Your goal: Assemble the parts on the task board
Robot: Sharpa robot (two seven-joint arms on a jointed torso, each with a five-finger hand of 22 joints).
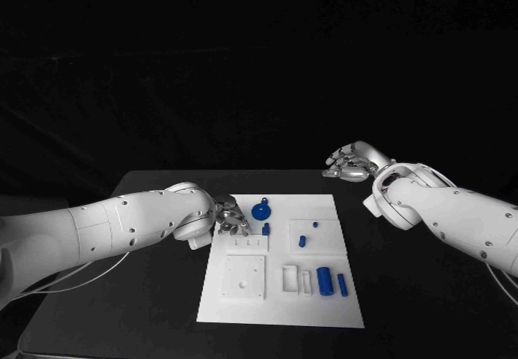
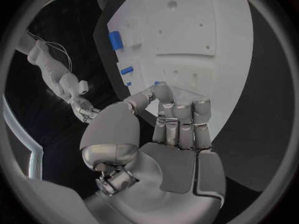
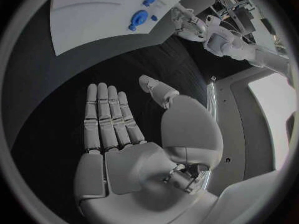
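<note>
White task board (image 1: 283, 303) lies mid-counter (image 1: 151, 299), blue parts spread across it: a round disc piece with a stem (image 1: 261, 210) near the far edge, a small peg (image 1: 303, 241) at the middle, two cylinders (image 1: 332, 282) side by side toward the near right.

My left robot hand (image 1: 229, 219) sits at the board's far left corner, just beside a short blue peg (image 1: 266, 229). In the left wrist view the fingers (image 2: 181, 122) are curled in toward the thumb; a sliver of blue shows at the tips, but I cannot tell whether anything is pinched.

My right robot hand (image 1: 351, 163) hovers off the board's far right, fingers nearly straight and side by side, holding nothing.

Judgement: the step is seating the peg. Keep the wrist steady, approach vertically, and open gently so the peg stays upright.
</note>
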